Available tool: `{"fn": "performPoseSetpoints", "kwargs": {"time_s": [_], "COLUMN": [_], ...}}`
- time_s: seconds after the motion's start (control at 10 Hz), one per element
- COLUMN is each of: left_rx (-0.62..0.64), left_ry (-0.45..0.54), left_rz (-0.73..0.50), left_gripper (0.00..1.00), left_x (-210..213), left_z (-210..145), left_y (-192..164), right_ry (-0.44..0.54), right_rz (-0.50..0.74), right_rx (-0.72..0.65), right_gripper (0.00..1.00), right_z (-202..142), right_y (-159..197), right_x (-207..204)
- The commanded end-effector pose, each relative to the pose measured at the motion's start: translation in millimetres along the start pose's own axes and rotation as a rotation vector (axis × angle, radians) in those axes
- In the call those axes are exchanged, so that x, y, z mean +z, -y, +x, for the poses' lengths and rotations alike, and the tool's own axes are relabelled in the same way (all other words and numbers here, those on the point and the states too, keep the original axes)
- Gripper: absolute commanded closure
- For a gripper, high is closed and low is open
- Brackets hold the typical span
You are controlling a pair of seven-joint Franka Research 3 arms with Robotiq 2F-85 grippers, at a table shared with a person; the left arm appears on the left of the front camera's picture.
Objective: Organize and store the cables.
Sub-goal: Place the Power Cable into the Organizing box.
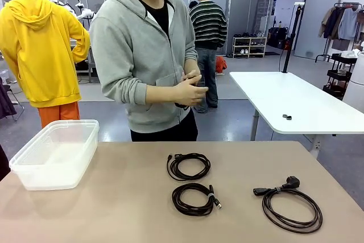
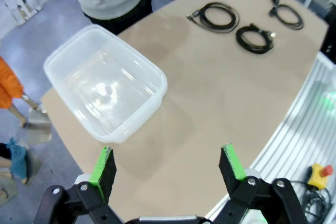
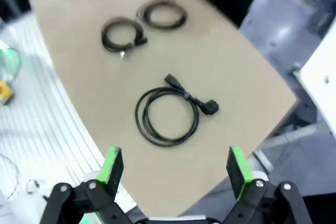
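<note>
Three cables (image 1: 176, 200) lie coiled on the bench (image 1: 114, 214), at three o'clock from the tub (image 1: 34, 179). We hover our left pincer (image 2: 167, 150) and right pincer (image 3: 174, 151) overhead, pointing down, jaws apart and empty.

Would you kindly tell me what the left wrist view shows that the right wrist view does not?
Left wrist view: the clear plastic container, empty, and the left arm's open jaws. Right wrist view: the right arm's open jaws. Both: the three coiled black cables lying apart on the tan table.
</note>
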State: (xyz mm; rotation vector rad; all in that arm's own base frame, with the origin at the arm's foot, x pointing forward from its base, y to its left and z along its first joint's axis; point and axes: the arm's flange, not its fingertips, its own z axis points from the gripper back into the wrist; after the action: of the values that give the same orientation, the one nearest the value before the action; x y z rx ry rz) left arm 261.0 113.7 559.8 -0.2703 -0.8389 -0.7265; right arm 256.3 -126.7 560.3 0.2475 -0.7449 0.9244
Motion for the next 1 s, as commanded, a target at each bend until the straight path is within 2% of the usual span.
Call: {"fn": "performPoseSetpoints", "kwargs": {"time_s": [0.0, 0.1, 0.4, 0.7, 0.9], "left_rx": [-0.013, -0.013, -0.013, -0.013, -0.013], "left_ry": [-0.001, -0.001, -0.001, -0.001, -0.001], "left_rz": [-0.009, -0.009, -0.009, -0.009, -0.009], "left_gripper": [0.0, 0.0, 0.0, 0.0, 0.0], "left_x": [-1.1, -1.1, -1.1, -1.1, -1.1], "left_z": [-0.3, -0.3, -0.3, -0.3, -0.3], "left_y": [-1.7, -1.7, -1.7, -1.7, -1.7], "right_ry": [-0.258, -0.336, -0.485, -0.58, -0.569], "right_rz": [0.037, 0.052, 0.17, 0.243, 0.282], "right_rx": [0.267, 0.331, 0.395, 0.474, 0.53], "right_gripper": [0.0, 0.0, 0.0, 0.0, 0.0], "right_z": [35.6, 50.6, 74.2, 71.2, 61.2], "right_y": [-1.8, 6.5, 30.5, 49.0, 49.3], "right_x": [-36.3, -60.2, -145.9, -236.0, -280.3]}}
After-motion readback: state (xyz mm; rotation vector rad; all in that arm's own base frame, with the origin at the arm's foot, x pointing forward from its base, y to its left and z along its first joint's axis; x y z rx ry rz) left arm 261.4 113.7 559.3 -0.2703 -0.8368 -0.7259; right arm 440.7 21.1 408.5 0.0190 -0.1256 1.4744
